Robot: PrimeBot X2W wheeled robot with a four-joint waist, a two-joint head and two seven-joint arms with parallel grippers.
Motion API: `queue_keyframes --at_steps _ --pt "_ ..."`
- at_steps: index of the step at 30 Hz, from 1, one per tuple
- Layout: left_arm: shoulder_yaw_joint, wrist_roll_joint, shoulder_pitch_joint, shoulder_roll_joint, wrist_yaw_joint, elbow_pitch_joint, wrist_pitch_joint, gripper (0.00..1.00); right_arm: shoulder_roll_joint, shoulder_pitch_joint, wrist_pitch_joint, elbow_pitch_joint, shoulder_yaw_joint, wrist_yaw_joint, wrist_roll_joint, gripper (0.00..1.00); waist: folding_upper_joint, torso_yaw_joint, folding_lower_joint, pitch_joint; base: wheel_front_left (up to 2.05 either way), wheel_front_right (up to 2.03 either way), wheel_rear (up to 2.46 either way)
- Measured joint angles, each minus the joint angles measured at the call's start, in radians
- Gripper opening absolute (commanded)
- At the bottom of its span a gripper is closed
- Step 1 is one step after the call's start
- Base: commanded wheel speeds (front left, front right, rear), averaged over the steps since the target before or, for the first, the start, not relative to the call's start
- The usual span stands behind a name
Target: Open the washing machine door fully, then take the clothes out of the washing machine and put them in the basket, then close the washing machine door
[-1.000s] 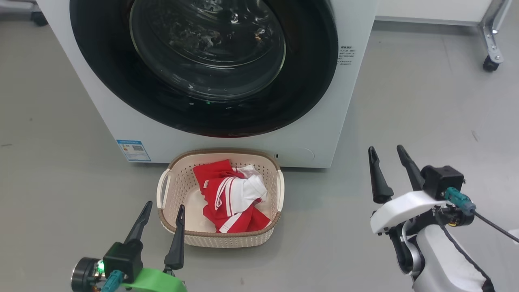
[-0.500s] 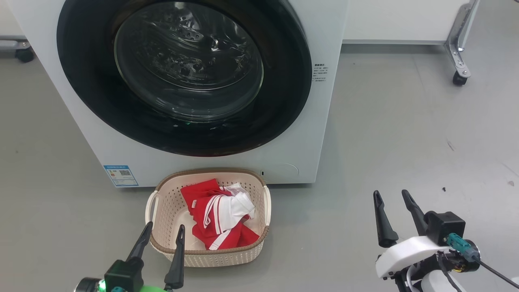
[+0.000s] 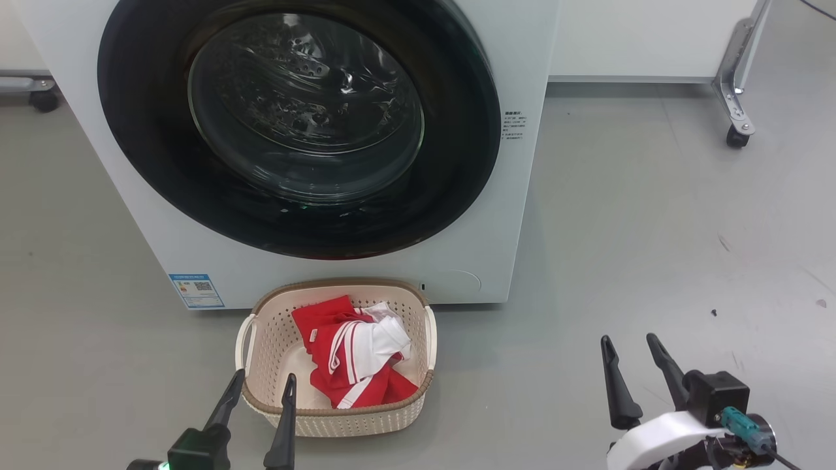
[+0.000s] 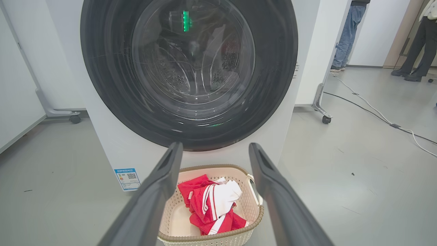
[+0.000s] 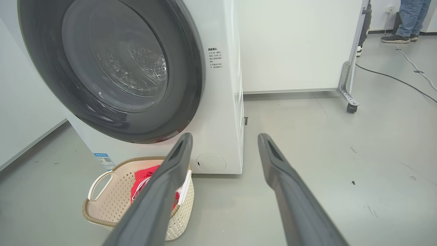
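Note:
The white washing machine (image 3: 529,215) stands before me with its round black washing machine door (image 3: 150,163) lying flush against the front. On the floor right in front of it is the cream basket (image 3: 353,424), and the red-and-white clothes (image 3: 353,356) lie bundled inside. My left gripper (image 3: 264,378) hovers open at the basket's near rim, empty. My right gripper (image 3: 629,339) stands open and empty over bare floor to the basket's right. The left wrist view shows the left gripper (image 4: 215,146) above the basket (image 4: 252,218), the clothes (image 4: 211,205) and the door (image 4: 102,85). The right wrist view shows the right gripper (image 5: 225,136), with the basket (image 5: 102,212) at lower left.
A white panel on a castered metal leg (image 3: 737,111) stands behind and right of the machine. A cable (image 4: 375,112) runs across the floor there, and people's legs (image 4: 344,37) stand farther back. Another caster (image 3: 43,99) is at the far left.
The whole head picture has shifted, so the camera moved; more of the door shows and both grippers sit lower in it. Both stay open. Basket, clothes and door are unchanged.

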State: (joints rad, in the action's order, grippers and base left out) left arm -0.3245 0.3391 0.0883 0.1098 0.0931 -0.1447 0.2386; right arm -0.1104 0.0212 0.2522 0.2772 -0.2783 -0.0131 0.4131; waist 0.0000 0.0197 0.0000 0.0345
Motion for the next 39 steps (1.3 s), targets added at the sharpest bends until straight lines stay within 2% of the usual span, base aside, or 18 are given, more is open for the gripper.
queue_keyframes --at_steps 33,34,39 --pt "0.002 0.0 0.006 0.001 0.003 0.019 -0.001 1.0 -0.006 0.07 0.0 -0.057 -0.001 0.025 -0.021 1.0 0.0 0.009 0.0 -0.001 0.0 0.0 0.0" --pt "0.001 0.0 0.006 0.001 0.003 0.019 -0.001 0.0 -0.007 0.07 0.0 -0.058 -0.001 0.025 -0.021 0.0 0.0 0.01 0.0 -0.001 0.0 0.0 0.0" --pt "-0.007 0.0 0.018 -0.008 0.003 -0.023 -0.001 0.0 0.003 0.088 0.0 -0.019 -0.005 0.025 -0.021 0.0 0.0 0.01 0.0 -0.001 0.0 0.0 0.0"
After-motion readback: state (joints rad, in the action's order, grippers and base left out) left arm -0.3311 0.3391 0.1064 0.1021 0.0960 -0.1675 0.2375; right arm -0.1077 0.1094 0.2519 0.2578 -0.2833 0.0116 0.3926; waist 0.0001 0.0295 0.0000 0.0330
